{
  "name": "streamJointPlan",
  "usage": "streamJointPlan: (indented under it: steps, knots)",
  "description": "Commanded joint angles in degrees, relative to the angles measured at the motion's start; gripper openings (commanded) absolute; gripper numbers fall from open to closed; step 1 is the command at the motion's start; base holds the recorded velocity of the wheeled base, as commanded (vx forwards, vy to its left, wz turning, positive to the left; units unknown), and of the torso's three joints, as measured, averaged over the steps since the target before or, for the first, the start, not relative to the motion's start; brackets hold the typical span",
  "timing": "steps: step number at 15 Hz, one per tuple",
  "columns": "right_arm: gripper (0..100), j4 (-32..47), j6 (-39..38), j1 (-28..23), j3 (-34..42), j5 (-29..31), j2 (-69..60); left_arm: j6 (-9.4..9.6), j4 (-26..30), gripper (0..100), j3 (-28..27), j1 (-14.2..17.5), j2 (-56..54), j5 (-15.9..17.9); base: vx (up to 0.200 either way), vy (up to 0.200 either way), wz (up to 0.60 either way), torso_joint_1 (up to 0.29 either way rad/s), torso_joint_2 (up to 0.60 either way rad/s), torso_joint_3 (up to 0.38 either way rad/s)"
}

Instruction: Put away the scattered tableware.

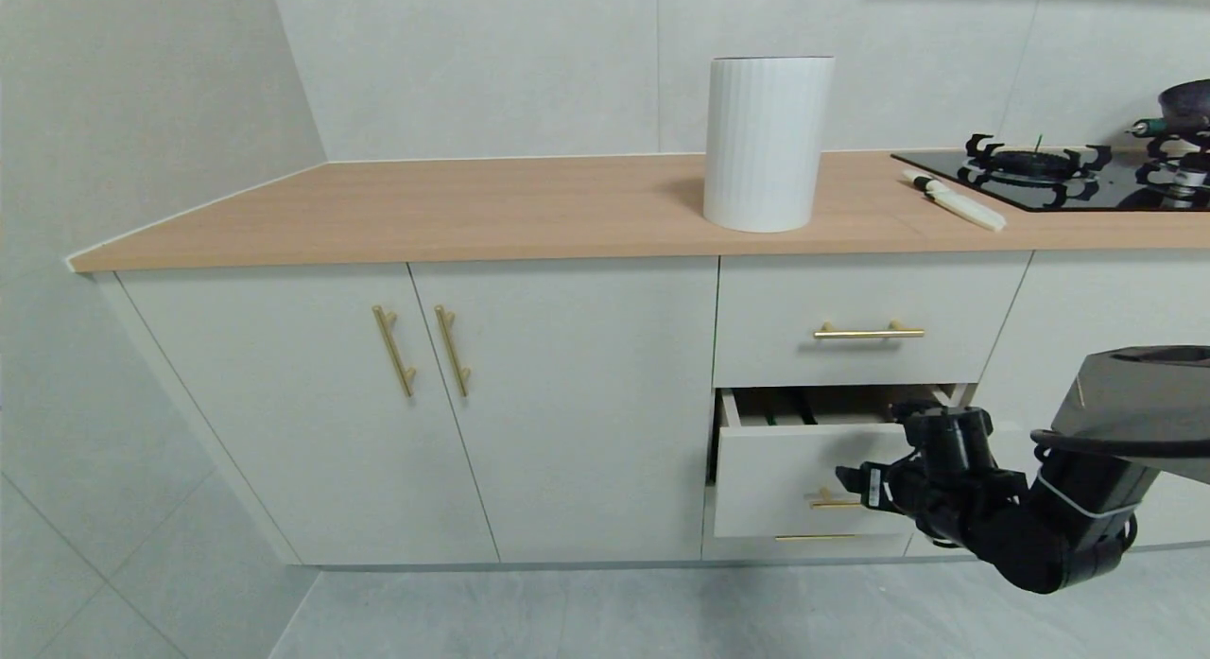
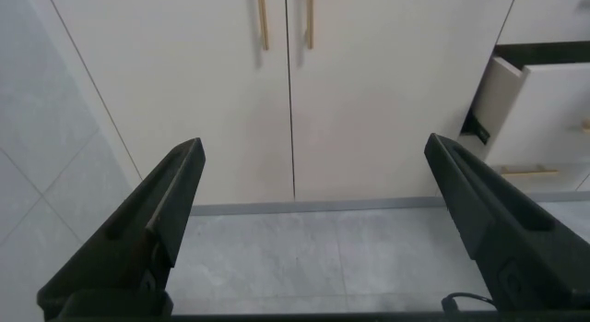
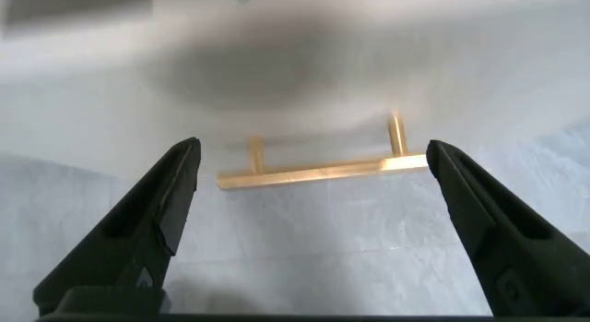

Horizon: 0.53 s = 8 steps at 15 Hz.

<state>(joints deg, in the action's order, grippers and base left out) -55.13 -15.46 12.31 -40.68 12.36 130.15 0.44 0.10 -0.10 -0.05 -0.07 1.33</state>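
A cream-coloured utensil with a green band lies on the wooden counter beside the hob. Below it, the second drawer stands partly pulled out, with dark items dimly seen inside. My right gripper hovers low in front of that drawer, open, close to its gold handle. In the right wrist view the handle lies across the gap of the right gripper, a little beyond the fingertips and untouched. My left gripper is open and holds nothing, facing the cabinet doors and the floor.
A tall white ribbed canister stands on the counter. The black gas hob with a pan is at the far right. The top drawer is closed. The open drawer also shows off to one side in the left wrist view.
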Motion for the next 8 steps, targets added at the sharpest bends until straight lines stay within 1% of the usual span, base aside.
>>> streamJointPlan:
  steps: [1,5,8]
  knots:
    - [100,-0.16,-0.89,-1.33,-2.47,0.12,3.45,0.00,-0.01,100,0.01,0.05,0.07,-0.01,0.000,0.000,0.00,0.000,0.00,0.000]
    - [100,-0.16,-5.90,-2.38,-8.01,2.93,7.05,0.00,-0.01,100,0.01,0.05,0.07,-0.01,0.000,0.000,0.00,0.000,0.00,0.000]
    - [100,-0.16,-8.54,-2.38,-10.82,3.55,8.72,0.00,-0.01,100,0.01,-0.04,0.07,-0.01,0.000,0.000,0.00,0.000,0.00,0.000]
